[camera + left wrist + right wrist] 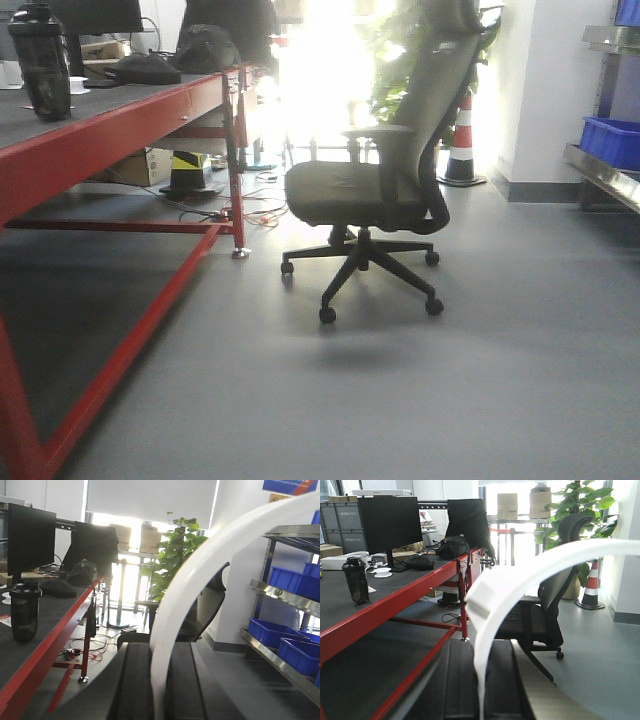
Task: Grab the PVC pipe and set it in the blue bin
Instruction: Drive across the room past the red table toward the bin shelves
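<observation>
txt: none legible | crate (pixel 342 525) label, wall sign (pixel 290 485): prob. print, too blurry

Front view set low, aimed level across floor (pixel 480 380) at office chair (pixel 350 190); red table (pixel 100 120) kept at left edge; wrist views aimed forward, white pipe (pixel 185 585) seen very close (blurred, filling centre); chair, table, black bottle (pixel 45 65) shared by all three.

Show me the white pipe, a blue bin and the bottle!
White curved PVC pipe (pixel 210 550): left wrist view, mid-arc.
Blue plastic bin (pixel 267 632): left wrist view, front wall.
Dark shaker bottle (pixel 24 612): left wrist view, body.
</observation>
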`<act>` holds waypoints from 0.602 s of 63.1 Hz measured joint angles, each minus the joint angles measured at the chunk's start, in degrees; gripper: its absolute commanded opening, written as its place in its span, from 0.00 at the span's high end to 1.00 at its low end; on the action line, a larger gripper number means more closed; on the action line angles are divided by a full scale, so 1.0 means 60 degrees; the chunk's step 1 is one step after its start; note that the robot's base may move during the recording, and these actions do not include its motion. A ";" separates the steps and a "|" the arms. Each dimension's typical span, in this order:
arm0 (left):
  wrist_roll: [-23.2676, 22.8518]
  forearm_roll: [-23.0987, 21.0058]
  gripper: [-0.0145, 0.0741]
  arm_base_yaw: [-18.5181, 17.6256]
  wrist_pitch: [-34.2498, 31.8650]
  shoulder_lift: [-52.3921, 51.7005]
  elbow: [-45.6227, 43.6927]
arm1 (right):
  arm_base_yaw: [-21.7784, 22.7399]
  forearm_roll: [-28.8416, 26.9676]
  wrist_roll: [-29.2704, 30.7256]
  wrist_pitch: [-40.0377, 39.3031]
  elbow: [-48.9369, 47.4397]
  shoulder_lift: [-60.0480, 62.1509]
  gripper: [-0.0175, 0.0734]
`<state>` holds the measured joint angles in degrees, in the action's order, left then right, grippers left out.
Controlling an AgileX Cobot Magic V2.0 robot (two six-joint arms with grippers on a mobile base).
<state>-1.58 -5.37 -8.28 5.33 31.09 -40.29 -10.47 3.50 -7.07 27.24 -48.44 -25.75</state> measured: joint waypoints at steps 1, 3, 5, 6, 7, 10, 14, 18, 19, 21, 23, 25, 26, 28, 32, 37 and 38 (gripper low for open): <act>0.0000 0.0000 0.96 0.0000 0.0000 0.0000 0.0000 | 0.0000 0.0000 0.0000 0.0000 0.0000 0.0000 0.99; 0.0000 0.0000 0.96 0.0000 0.0000 0.0000 0.0000 | 0.0000 0.0000 0.0000 0.0000 0.0000 0.0000 0.99; 0.0000 0.0000 0.96 0.0000 0.0000 0.0000 0.0000 | 0.0000 0.0000 0.0000 0.0000 0.0000 0.0000 0.99; 0.0000 0.0000 0.96 0.0000 0.0000 0.0000 0.0000 | 0.0000 0.0000 0.0000 0.0000 0.0000 0.0000 0.99; 0.0000 0.0000 0.96 0.0000 0.0000 0.0000 0.0000 | 0.0000 0.0000 0.0000 0.0000 0.0000 0.0000 0.99; 0.0000 0.0000 0.96 0.0000 0.0000 0.0000 0.0000 | 0.0000 0.0000 0.0000 0.0000 0.0000 0.0000 0.99; 0.0000 0.0000 0.96 0.0000 0.0000 0.0000 0.0000 | 0.0000 0.0000 0.0000 0.0000 0.0000 0.0000 0.99; 0.0000 0.0000 0.96 0.0000 0.0000 0.0000 0.0000 | 0.0000 0.0000 -0.0017 0.0000 0.0000 0.0000 0.99; 0.0000 0.0000 0.96 0.0000 0.0000 0.0000 0.0000 | 0.0000 0.0000 0.0001 0.0000 0.0000 0.0000 0.99; 0.0000 0.0000 0.96 0.0000 0.0000 0.0000 0.0000 | 0.0000 0.0000 0.0001 0.0000 0.0000 0.0000 0.99; 0.0000 0.0000 0.96 0.0000 0.0000 0.0000 0.0000 | 0.0000 0.0000 0.0001 0.0000 0.0000 0.0000 0.99; 0.0000 0.0000 0.96 0.0000 0.0000 0.0000 0.0000 | 0.0000 0.0000 0.0001 0.0000 0.0000 0.0000 0.99; 0.0000 0.0000 0.96 0.0000 0.0000 0.0000 0.0000 | 0.0000 0.0000 0.0001 0.0000 0.0000 0.0000 0.99; 0.0000 0.0000 0.96 0.0000 0.0000 0.0000 0.0000 | 0.0000 0.0000 0.0001 0.0000 0.0000 0.0000 0.99; 0.0000 0.0000 0.96 0.0000 0.0000 0.0000 0.0000 | 0.0000 0.0000 0.0001 0.0000 0.0000 0.0000 0.99; 0.0000 0.0000 0.96 0.0000 0.0000 0.0000 0.0000 | 0.0000 0.0000 0.0001 0.0000 0.0000 0.0000 0.99; 0.0000 0.0000 0.96 0.0000 0.0000 0.0000 0.0000 | 0.0000 0.0000 0.0001 0.0000 0.0000 0.0000 0.99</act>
<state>-1.58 -5.37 -8.28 5.33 31.09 -40.29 -10.47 3.50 -7.07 27.24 -48.44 -25.75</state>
